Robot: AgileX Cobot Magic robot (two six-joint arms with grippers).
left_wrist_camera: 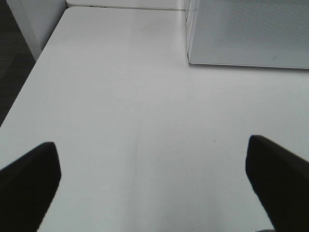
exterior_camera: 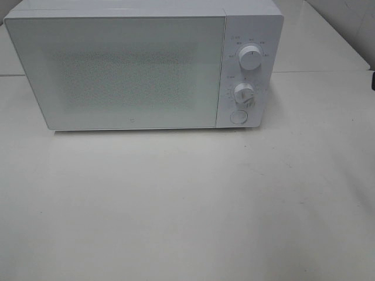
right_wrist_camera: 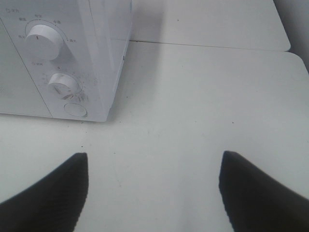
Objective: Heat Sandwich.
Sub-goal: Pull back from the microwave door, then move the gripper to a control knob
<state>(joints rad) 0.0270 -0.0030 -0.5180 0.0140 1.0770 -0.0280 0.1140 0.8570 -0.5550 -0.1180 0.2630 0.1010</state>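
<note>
The sandwich is out of view in all three views. A white microwave (exterior_camera: pixel 143 64) stands at the back of the table with its door shut. Its control panel carries an upper knob (exterior_camera: pixel 251 57), a lower knob (exterior_camera: pixel 244 92) and a round button (exterior_camera: pixel 238 116). My left gripper (left_wrist_camera: pixel 152 181) is open over bare table, off the microwave's (left_wrist_camera: pixel 248 31) left front corner. Open too, my right gripper (right_wrist_camera: pixel 154 191) hangs over bare table to the right of the microwave (right_wrist_camera: pixel 63 58), whose knobs (right_wrist_camera: pixel 43 41) show. Only a sliver of the right gripper appears in the exterior high view.
The white table (exterior_camera: pixel 187 199) stretches in front of the microwave. In the left wrist view the table's edge (left_wrist_camera: pixel 21 92) drops to a dark floor. A seam between table sections (right_wrist_camera: pixel 207 46) runs behind the right gripper.
</note>
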